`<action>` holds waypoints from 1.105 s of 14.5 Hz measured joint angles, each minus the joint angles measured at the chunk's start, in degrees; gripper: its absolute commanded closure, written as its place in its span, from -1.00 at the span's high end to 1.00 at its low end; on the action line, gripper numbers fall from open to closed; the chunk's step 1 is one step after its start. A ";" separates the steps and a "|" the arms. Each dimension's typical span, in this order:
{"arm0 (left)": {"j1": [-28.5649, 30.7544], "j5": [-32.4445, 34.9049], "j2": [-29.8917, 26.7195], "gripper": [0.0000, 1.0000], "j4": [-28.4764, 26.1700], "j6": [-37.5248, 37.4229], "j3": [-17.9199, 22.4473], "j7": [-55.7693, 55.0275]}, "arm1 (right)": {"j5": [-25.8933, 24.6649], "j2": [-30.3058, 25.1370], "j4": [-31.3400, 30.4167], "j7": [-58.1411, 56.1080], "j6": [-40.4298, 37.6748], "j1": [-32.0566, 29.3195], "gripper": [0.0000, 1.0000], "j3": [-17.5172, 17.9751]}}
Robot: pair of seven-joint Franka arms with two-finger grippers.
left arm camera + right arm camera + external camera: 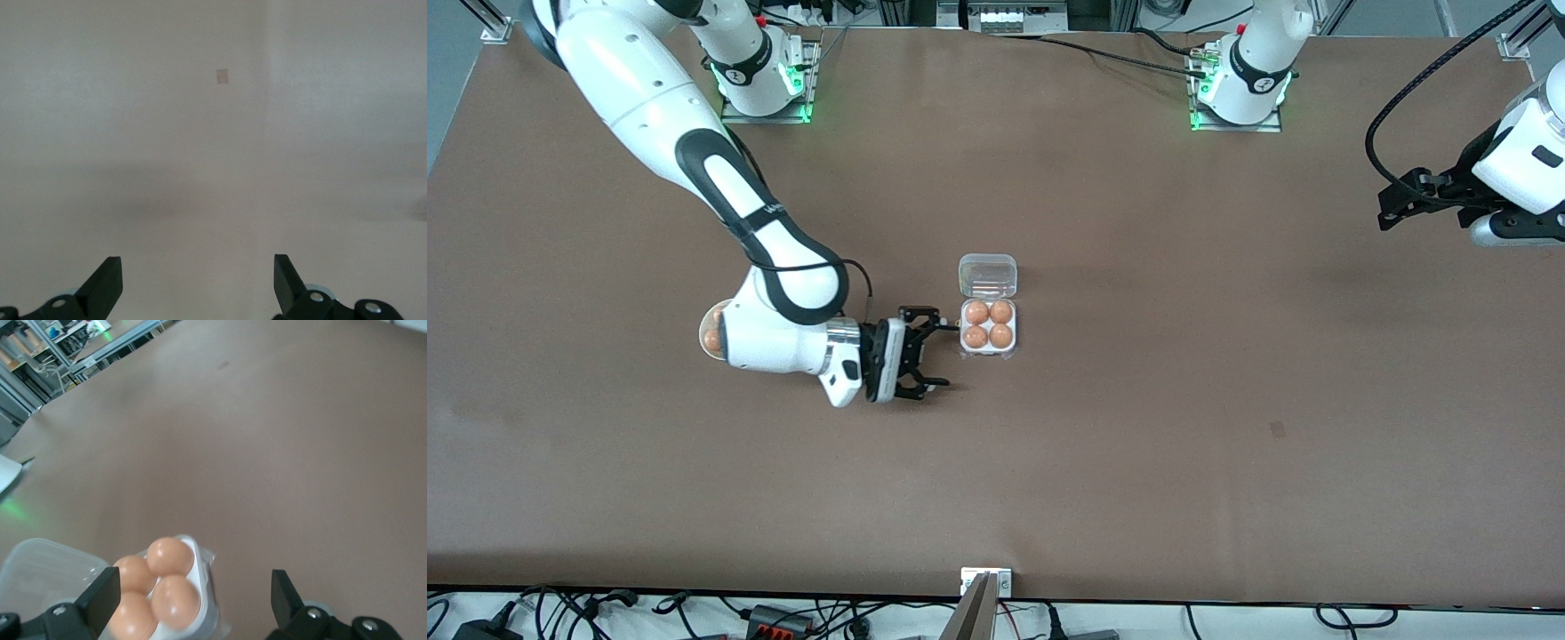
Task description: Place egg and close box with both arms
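The box [988,325] lies mid-table with its clear lid [988,276] folded open flat. Each of its four cells holds a tan-orange egg [976,312]. My right gripper [943,355] is open and empty, low beside the box toward the right arm's end of the table. In the right wrist view the eggs [170,557], the white tray [208,587] and the lid [40,567] sit by one finger of the right gripper [194,583]. My left gripper [1387,209] waits raised over the left arm's end of the table, open and empty [198,267].
A round white bowl [704,331] with an egg [711,340] showing is mostly hidden under the right arm. A small tape mark [1278,430] is on the brown table; it also shows in the left wrist view [222,77].
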 measured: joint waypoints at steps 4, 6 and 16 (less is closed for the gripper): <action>0.00 0.00 0.00 1.00 0.00 0.00 0.00 0.00 | -15.85 -0.77 4.48 25.81 -6.65 -4.20 1.00 -0.01; 0.00 0.00 0.00 1.00 0.01 0.00 0.00 0.00 | -20.65 -0.91 8.02 38.89 -10.41 -4.44 1.00 0.00; 0.00 0.00 0.00 1.00 0.01 0.00 0.00 0.00 | -41.04 -1.17 14.04 82.06 -25.81 -10.04 1.00 -0.34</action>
